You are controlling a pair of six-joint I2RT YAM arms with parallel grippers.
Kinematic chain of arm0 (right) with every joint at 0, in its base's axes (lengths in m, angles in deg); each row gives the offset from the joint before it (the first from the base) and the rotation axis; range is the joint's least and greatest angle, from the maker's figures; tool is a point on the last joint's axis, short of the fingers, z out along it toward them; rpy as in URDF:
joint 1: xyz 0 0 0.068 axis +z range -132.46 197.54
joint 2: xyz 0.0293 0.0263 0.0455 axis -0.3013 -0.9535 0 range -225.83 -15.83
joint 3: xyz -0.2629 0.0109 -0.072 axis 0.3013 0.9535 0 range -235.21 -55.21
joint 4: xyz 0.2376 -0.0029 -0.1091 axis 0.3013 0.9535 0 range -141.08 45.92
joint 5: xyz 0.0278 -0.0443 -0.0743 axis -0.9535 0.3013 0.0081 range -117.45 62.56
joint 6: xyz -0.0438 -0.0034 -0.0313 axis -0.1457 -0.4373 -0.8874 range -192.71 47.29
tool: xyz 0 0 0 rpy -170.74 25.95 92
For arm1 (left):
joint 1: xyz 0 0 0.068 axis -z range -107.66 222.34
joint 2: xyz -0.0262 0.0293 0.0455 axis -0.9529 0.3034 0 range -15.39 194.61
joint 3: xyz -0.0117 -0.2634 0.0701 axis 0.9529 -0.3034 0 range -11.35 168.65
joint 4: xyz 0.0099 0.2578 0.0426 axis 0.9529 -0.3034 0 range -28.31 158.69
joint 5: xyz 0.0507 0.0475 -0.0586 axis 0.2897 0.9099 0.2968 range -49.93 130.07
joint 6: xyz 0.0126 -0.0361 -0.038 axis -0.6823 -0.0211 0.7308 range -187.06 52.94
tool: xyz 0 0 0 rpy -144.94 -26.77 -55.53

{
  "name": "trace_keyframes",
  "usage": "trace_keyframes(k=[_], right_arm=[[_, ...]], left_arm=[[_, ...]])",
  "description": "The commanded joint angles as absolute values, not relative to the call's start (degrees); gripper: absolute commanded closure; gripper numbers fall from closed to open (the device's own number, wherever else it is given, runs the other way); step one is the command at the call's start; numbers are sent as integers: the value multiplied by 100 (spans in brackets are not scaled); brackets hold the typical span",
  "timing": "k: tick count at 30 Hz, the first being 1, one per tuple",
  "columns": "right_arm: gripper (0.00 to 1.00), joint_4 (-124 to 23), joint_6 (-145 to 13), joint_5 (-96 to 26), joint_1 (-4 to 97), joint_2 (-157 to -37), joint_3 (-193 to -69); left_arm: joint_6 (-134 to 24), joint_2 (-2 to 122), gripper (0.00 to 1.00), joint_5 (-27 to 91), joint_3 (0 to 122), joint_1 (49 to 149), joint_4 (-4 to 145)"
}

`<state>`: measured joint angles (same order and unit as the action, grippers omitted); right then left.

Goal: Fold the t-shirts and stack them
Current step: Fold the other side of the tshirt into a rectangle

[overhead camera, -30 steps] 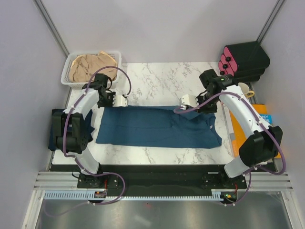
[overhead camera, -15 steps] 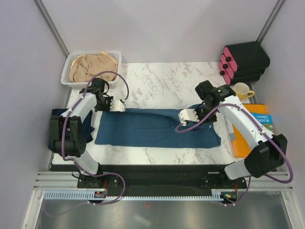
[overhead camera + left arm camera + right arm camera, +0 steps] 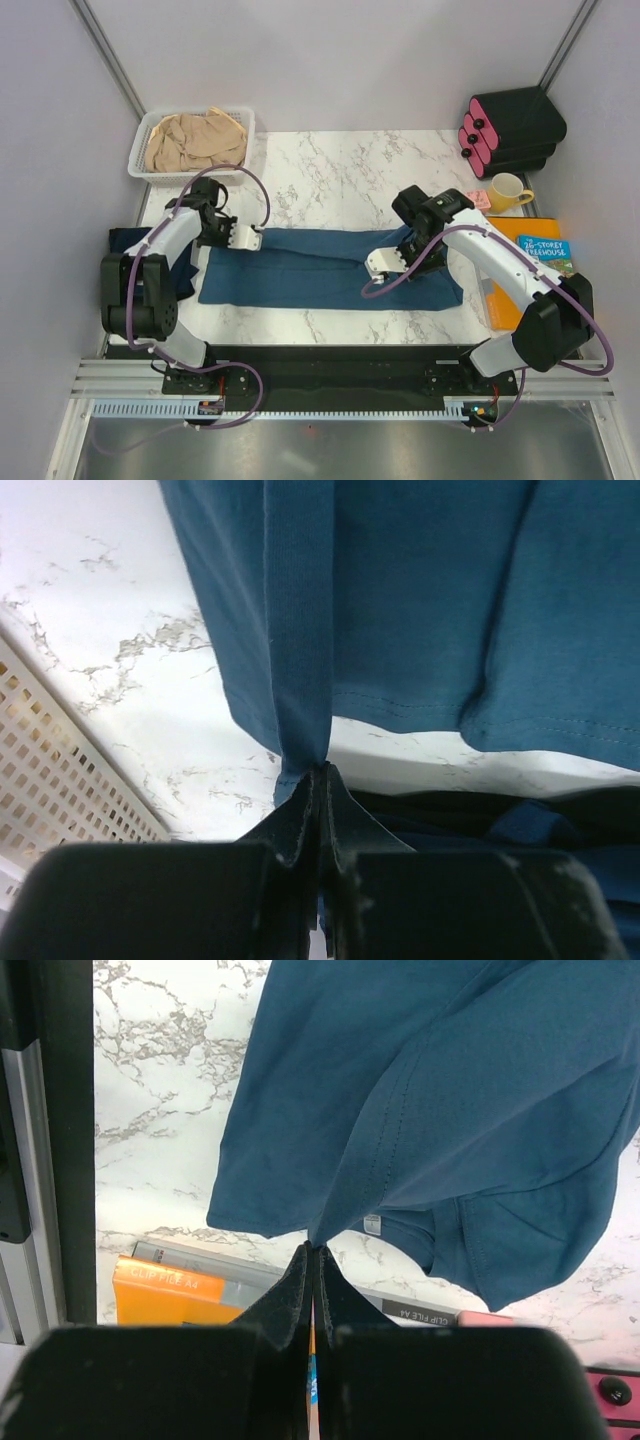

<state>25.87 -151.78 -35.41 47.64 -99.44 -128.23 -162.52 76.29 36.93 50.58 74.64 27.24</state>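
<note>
A teal-blue t-shirt (image 3: 310,275) lies stretched left to right across the marble table (image 3: 340,170). My left gripper (image 3: 250,238) is shut on a pinch of the shirt's far left edge, and the cloth (image 3: 400,600) hangs from the closed fingertips (image 3: 322,770). My right gripper (image 3: 378,262) is shut on the far right edge, lifted over the shirt's middle. In the right wrist view the fabric (image 3: 450,1090) droops from the pinch (image 3: 314,1248). A navy t-shirt (image 3: 125,240) lies at the table's left edge, partly under the left arm. A beige t-shirt (image 3: 190,138) is crumpled in the white basket (image 3: 138,165).
At the right side are a yellow mug (image 3: 508,189), a black case with pink parts (image 3: 515,128), and an orange clip file with a book (image 3: 545,255). The clip file (image 3: 170,1290) shows under the right gripper. The basket wall (image 3: 60,780) is near the left gripper.
Both grippers have moved toward the near edge, carrying the shirt's far edge with them. The right one has also shifted left, so the far half now folds over.
</note>
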Motion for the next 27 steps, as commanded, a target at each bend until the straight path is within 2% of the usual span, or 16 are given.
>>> trace_keyframes(k=[1,10,19,27], right_arm=[[100,3268,-15506,-3316,4786,-9783,-12737],[100,3268,-15717,-3228,4882,-9660,-12579],[100,3277,-15867,-3202,4909,-9528,-12711],[100,3277,-15902,-3333,5023,-9186,-12395]], left_arm=[[-16708,7294,98,3638,4842,7383,2695],[-16805,7179,98,3550,4666,7383,2633],[-16682,7109,98,3269,5149,7339,2256],[-16831,6670,98,3181,4508,7348,2185]])
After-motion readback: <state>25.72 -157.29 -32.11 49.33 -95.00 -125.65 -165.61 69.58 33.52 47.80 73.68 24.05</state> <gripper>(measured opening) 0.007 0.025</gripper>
